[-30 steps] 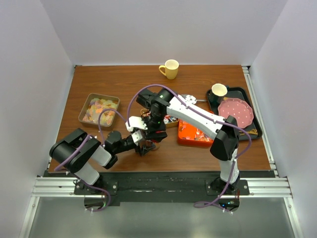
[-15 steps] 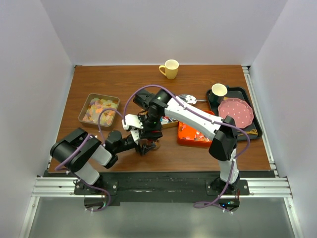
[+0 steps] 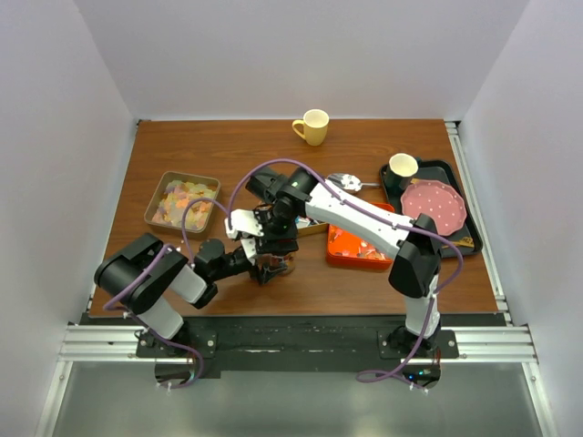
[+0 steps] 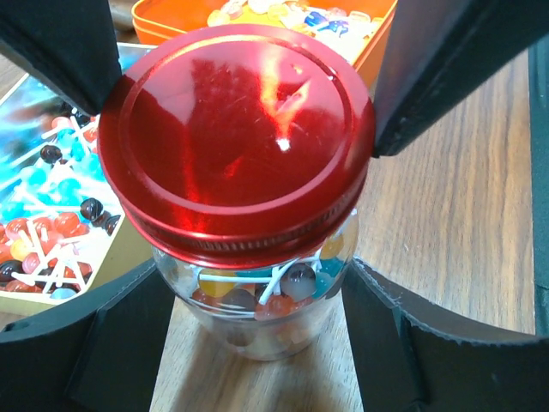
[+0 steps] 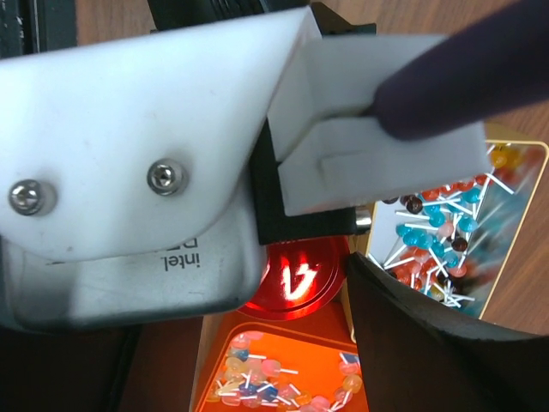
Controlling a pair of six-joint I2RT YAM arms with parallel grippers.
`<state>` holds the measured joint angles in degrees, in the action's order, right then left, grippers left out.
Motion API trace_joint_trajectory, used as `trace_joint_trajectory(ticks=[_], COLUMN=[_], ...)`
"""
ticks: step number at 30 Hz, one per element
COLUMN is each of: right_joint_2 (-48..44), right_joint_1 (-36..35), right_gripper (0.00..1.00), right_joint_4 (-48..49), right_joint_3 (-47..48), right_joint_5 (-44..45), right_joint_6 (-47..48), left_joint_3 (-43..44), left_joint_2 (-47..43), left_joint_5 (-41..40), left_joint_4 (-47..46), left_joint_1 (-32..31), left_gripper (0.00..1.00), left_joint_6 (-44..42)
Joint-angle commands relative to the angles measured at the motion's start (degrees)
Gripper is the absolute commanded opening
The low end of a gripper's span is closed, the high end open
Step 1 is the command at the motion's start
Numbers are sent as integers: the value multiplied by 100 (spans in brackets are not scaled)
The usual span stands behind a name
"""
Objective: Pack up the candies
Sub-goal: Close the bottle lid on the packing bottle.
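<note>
At the left of the tabletop [image 3: 228, 150], a metal tin [image 3: 152, 202] holds the pastel candies [image 3: 182, 200]. In the middle, the left tool [image 4: 253, 283] is clenched on the glass body of an upright jar [image 4: 257, 330] with mixed candies [image 4: 296, 279] inside, and the right tool [image 4: 240, 124] reaches over it, its fingers pressed against both sides of the red lid [image 4: 232, 172]. Just behind the jar, a flat tin holds red-and-blue stick candies [image 4: 43, 215], and to the right an orange tin [image 4: 159, 17] holds loose candies [image 5: 274, 378].

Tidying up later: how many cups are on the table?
2: a yellow mug at the far edge, and a pale cup on the black tray at right. Others may be hidden.
</note>
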<state>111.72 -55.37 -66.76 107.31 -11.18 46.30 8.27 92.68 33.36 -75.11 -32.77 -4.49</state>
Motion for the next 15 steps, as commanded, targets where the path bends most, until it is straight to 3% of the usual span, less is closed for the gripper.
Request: trace_joint_trajectory(ticks=[1, 15], right_joint_2=[130, 227], right_joint_1=[193, 615], right_gripper=[43, 46], right_joint_4=[-12, -82], right_joint_3=[-289, -448], right_joint_5=[740, 345], right_joint_6=[-245, -649], left_joint_3=[87, 183], left_joint_2=[92, 224], left_joint_5=[-49, -49], left_joint_4=[-162, -100], left_joint_1=[-36, -36], left_gripper=[9, 9], left_joint_6=[-52, 1])
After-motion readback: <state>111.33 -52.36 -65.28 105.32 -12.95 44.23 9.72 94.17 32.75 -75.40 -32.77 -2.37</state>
